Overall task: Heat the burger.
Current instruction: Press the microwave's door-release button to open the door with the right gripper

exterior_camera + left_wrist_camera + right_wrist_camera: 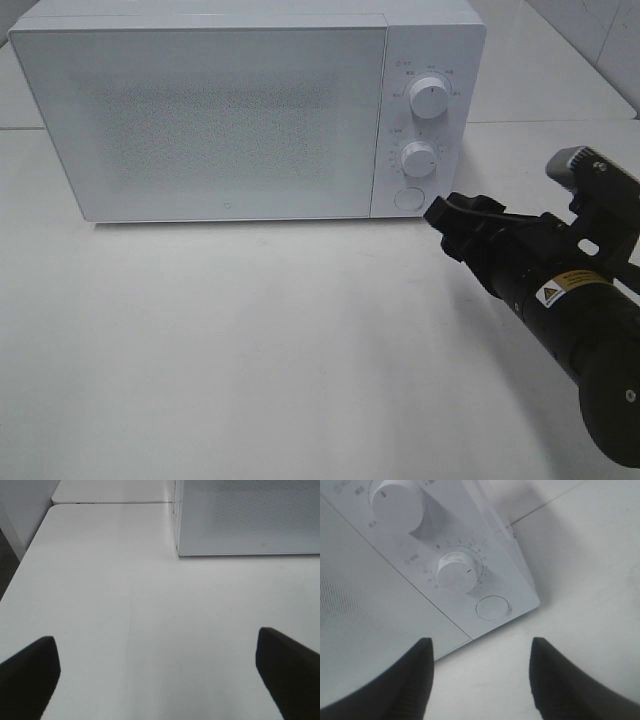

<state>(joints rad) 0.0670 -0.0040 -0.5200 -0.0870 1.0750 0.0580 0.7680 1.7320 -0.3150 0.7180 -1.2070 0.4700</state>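
No burger in view; white box microwave (pixel 230 120), door shut, stands at the white table's (pixel 250 350) far edge. Right gripper (pixel 481 647), jaws half apart and empty, faces the white round button under the lower dial close ahead. Left gripper (pixel 157 680) wide, farther off.

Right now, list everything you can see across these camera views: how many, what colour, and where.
microwave: one, white, at the back of the table, door shut
upper dial: one, white, top of the microwave's right-hand panel
lower dial: one, white, below the upper dial
round button: one, white, under the lower dial
table: one, white, under everything
burger: none in view
right arm: one, black, reaching in from the right towards the panel
right gripper: one, black, jaws apart with nothing between, facing the round button
left gripper: one, black, jaws wide apart, over bare table in front of the microwave's left corner
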